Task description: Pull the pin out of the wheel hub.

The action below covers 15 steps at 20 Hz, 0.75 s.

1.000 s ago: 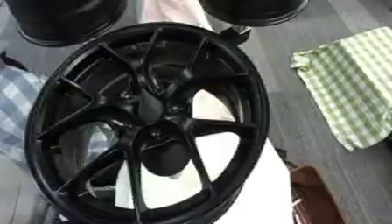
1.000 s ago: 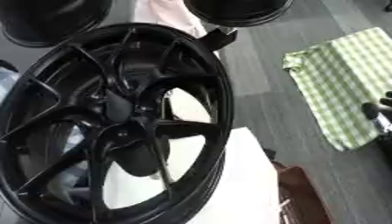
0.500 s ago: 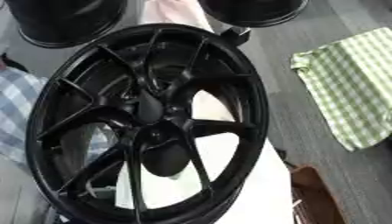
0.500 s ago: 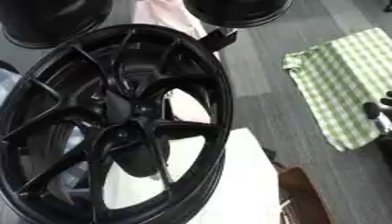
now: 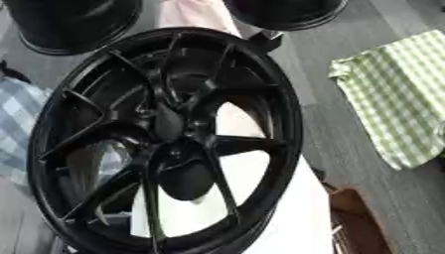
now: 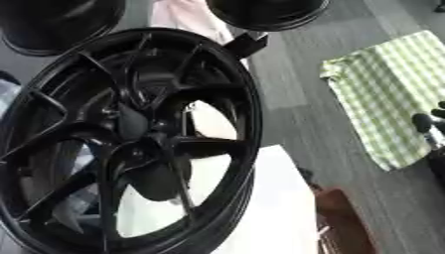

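A large black wheel hub (image 5: 165,129) with curved spokes stands tilted on a white surface (image 5: 295,218) and fills the middle of both views. A small black piece (image 6: 248,43) juts out at the rim's far edge; I cannot make out a pin for certain. Dark fingers of my right hand (image 6: 424,125) show only at the right edge of the right eye view, pointing up over the green cloth, well apart from the wheel and holding nothing. My left hand is out of view.
Two more black wheels (image 5: 74,22) (image 5: 287,12) stand at the back. A green checked cloth (image 5: 396,94) lies on the grey floor at the right, a blue checked cloth (image 5: 17,124) at the left, and a brown object (image 5: 356,223) at the lower right.
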### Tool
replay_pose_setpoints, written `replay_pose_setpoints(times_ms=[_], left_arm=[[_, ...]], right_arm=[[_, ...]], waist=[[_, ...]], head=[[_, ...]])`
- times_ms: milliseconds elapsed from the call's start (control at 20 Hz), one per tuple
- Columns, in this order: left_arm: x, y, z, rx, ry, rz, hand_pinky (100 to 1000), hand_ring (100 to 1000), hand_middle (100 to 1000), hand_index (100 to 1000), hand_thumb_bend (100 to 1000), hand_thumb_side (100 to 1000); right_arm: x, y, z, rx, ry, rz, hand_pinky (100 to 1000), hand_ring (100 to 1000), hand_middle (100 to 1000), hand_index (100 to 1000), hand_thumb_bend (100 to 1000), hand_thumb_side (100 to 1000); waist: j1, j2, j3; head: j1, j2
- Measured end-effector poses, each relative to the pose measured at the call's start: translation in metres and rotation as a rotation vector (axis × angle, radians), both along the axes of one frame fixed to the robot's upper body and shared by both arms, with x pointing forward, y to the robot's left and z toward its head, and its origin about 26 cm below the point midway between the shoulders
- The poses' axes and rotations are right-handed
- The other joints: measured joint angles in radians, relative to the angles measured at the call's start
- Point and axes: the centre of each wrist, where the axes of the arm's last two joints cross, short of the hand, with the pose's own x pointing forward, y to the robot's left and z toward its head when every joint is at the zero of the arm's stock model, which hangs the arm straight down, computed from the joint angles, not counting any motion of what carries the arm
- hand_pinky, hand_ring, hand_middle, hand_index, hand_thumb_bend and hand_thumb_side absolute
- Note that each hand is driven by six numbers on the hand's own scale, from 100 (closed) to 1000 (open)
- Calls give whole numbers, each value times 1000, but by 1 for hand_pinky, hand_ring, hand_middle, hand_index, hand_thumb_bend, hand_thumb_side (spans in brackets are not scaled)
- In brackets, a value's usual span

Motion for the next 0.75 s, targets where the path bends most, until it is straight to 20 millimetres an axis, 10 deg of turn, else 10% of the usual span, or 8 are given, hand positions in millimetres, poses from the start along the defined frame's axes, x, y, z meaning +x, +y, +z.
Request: replay_pose_setpoints(times_ms=[250, 750], left_arm=[[-1, -4, 4, -189, -90, -122, 668, 642, 502, 718, 100, 522], [13, -51, 8, -614, -418, -356, 611, 590, 461, 691, 100, 665]], right_arm=[[0, 0, 0, 0, 0, 0, 678, 730, 688, 818, 677, 313], [0, 0, 0, 1, 2, 3, 679, 730, 688, 817, 676, 313]], waist=[[0, 0, 2], [-2, 0, -3]], head=[[-2, 0], [5, 0]])
